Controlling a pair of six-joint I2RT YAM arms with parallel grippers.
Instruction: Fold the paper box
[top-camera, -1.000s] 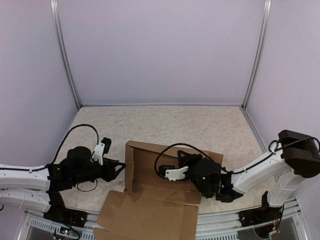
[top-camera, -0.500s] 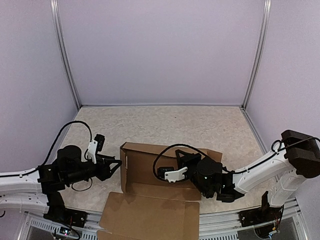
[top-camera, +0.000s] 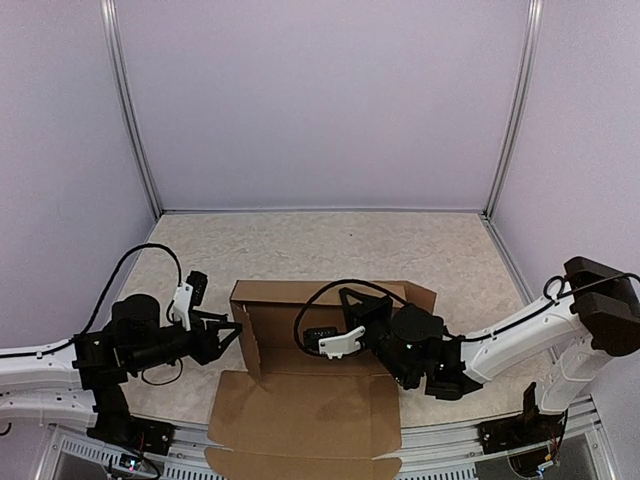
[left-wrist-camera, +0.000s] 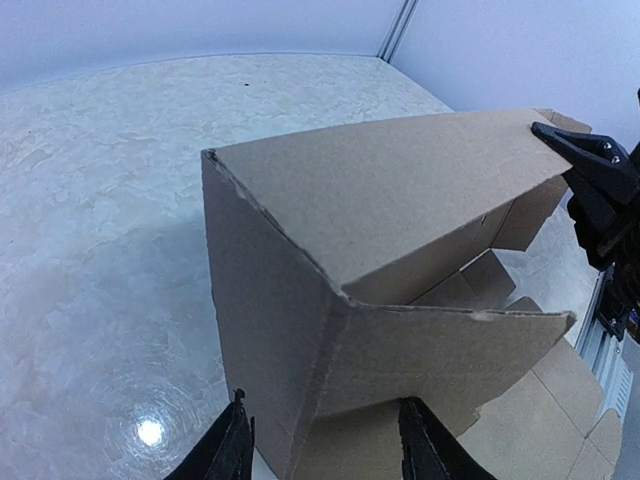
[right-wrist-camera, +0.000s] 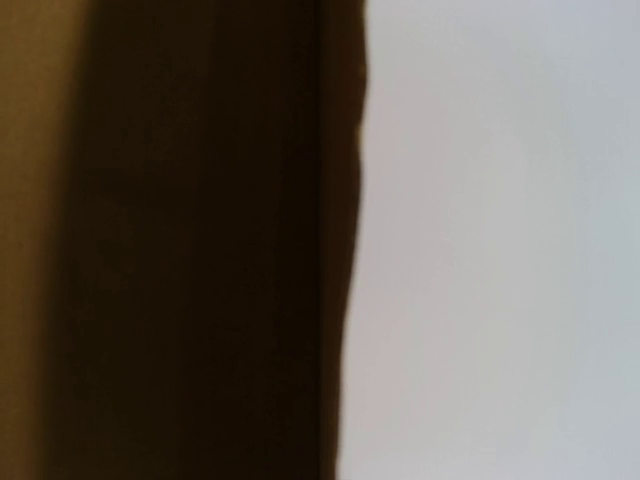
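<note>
1. One paper box (top-camera: 300, 345) of plain brown cardboard sits half raised on the near middle of the surface (top-camera: 400, 245), between the two arms.
2. Its far wall stands upright and runs left to right. A shorter left wall stands at a right angle to it, and the two meet at the far left corner.
3. One broad flap lies flat toward the near edge, with smaller tabs along its near border. At the far right a small flap angles outward.
4. In the left wrist view the far wall leans over the box floor, and the torn fold lines at the far left corner show clearly.
5. The left pincer (top-camera: 230, 333) is at the left wall, its fingers (left-wrist-camera: 236, 450) spread apart on either side of the far left corner, not clamped on the card.
6. The right pincer (top-camera: 350, 298) reaches from the right over the box floor to the top edge of the far wall, where a black fingertip (left-wrist-camera: 560, 140) touches it.
7. The right wrist view shows only blurred dark cardboard beside a pale field, and that pincer is closed.
8. Pale lilac walls (top-camera: 320, 100) enclose the speckled beige surface.
</note>
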